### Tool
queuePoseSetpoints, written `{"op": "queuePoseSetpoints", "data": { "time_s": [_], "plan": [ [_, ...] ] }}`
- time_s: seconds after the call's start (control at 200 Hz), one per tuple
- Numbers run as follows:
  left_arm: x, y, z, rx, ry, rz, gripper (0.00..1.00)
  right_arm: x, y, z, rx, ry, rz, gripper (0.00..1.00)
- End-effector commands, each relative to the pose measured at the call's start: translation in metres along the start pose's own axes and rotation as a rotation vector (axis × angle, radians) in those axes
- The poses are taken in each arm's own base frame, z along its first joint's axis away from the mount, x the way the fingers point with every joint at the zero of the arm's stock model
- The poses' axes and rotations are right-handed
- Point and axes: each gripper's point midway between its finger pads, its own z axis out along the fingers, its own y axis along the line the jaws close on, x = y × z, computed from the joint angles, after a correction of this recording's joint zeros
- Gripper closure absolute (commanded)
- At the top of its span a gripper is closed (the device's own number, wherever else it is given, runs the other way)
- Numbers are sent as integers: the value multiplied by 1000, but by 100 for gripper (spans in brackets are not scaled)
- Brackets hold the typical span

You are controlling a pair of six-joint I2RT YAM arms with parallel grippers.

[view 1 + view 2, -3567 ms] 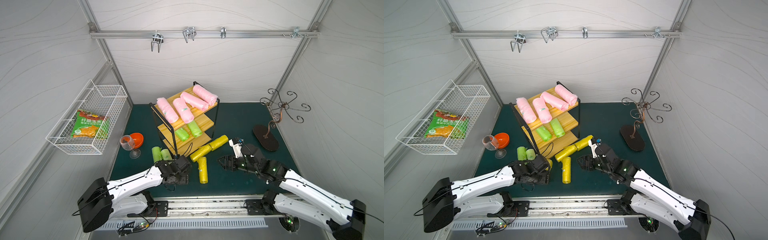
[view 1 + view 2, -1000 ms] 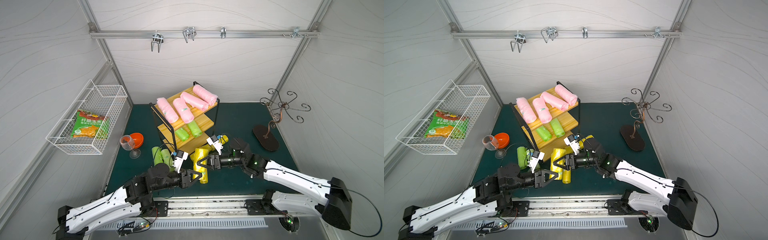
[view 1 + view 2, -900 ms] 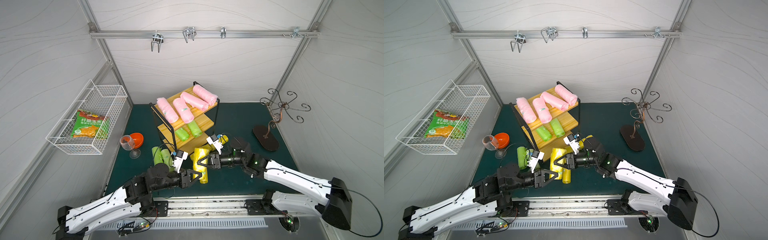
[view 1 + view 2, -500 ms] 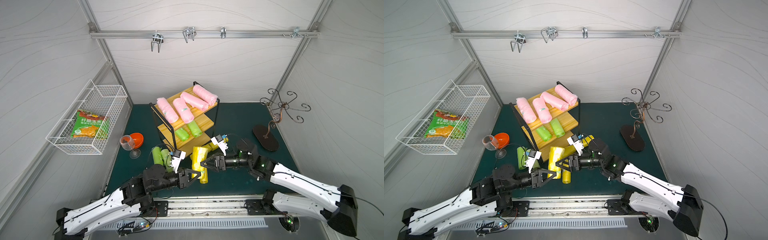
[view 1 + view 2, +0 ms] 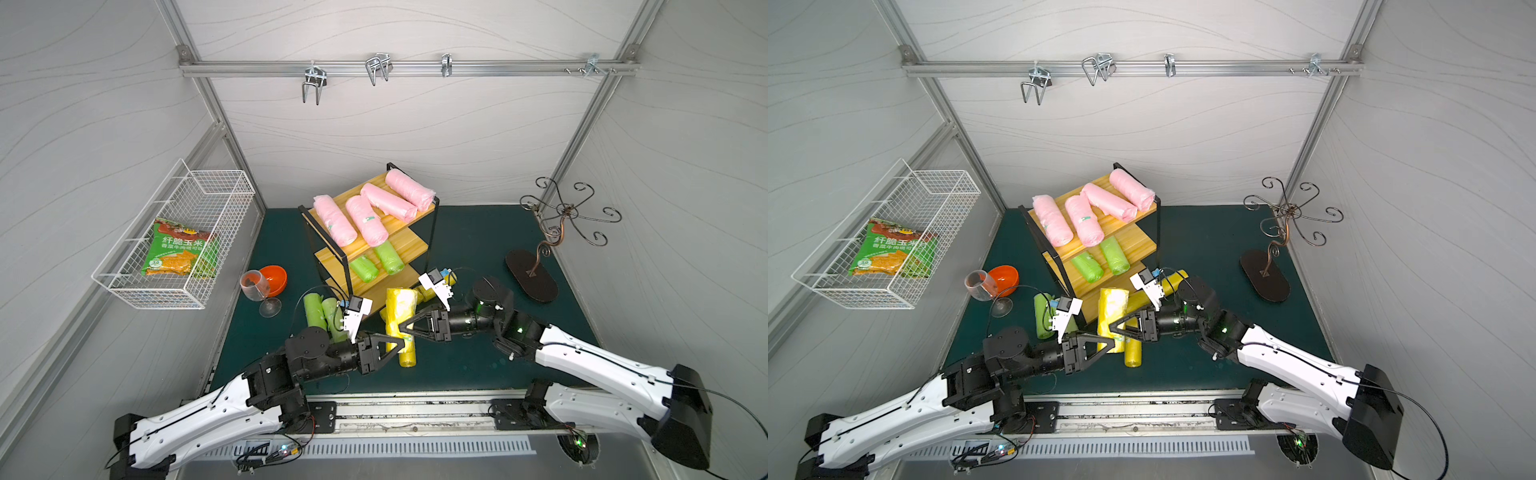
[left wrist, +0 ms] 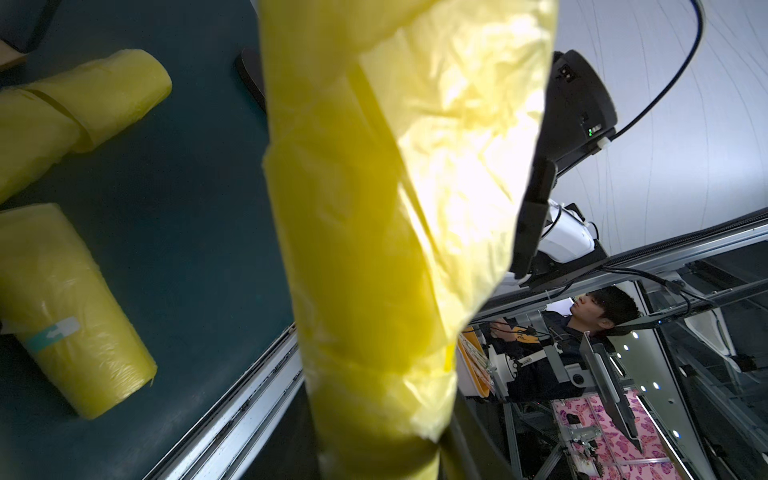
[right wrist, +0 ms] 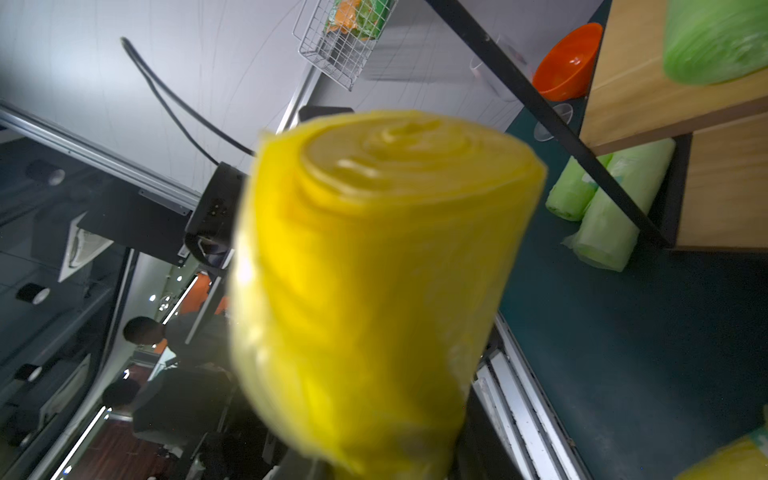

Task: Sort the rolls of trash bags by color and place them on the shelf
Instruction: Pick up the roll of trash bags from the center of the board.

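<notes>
A yellow roll (image 5: 400,307) (image 5: 1112,309) is held level in the air in front of the shelf (image 5: 411,245). My left gripper (image 5: 398,341) is shut on its near end. My right gripper (image 5: 402,327) is closing on it just beyond, from the opposite side. The held roll fills the left wrist view (image 6: 374,208) and the right wrist view (image 7: 374,270). Several pink rolls (image 5: 365,220) lie on the top tier and two green rolls (image 5: 388,257) on the middle tier. Two more green rolls (image 5: 316,309) and other yellow rolls (image 5: 407,355) (image 6: 70,307) lie on the mat.
A wine glass (image 5: 253,286) and an orange bowl (image 5: 274,278) stand on the mat left of the shelf. A white wire basket (image 5: 178,241) with a snack packet hangs on the left wall. A dark metal hook stand (image 5: 536,278) stands at the right.
The left arm has lifted a yellow roll off the mat and the right arm has come to it. In the last half second the right jaws have been closing on the roll.
</notes>
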Motion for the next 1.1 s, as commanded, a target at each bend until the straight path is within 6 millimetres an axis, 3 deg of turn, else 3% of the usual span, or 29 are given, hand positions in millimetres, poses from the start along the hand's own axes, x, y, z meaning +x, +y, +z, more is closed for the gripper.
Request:
{"op": "queuePoseSetpoints", "data": {
  "time_s": [0.0,0.03,0.11,0.15,0.175,0.235,0.505,0.755,1.095],
  "plan": [
    [-25,-50,-13,170,-89,63,100,-3,7,1,-30,-2,-5,99],
    [-25,-49,-13,161,-89,63,99,-3,8,0,-28,-1,-5,100],
    [-26,-47,-14,138,-85,70,57,-1,9,-2,-14,6,-14,100],
    [-26,-46,-15,121,-81,76,42,-1,11,-5,-4,8,-23,100],
    [-26,-45,-16,108,-77,81,21,-1,11,-7,7,11,-30,100],
    [-27,-45,-18,85,-70,98,2,-1,13,-12,33,16,-47,100],
    [-27,-49,-22,62,-46,140,1,-7,12,-24,67,24,-54,100],
    [-44,-47,-35,-7,-117,193,3,5,22,-25,45,124,-52,100],
    [-56,-56,-14,-38,-101,233,12,19,47,-8,-33,228,-78,100]
  ]
}}
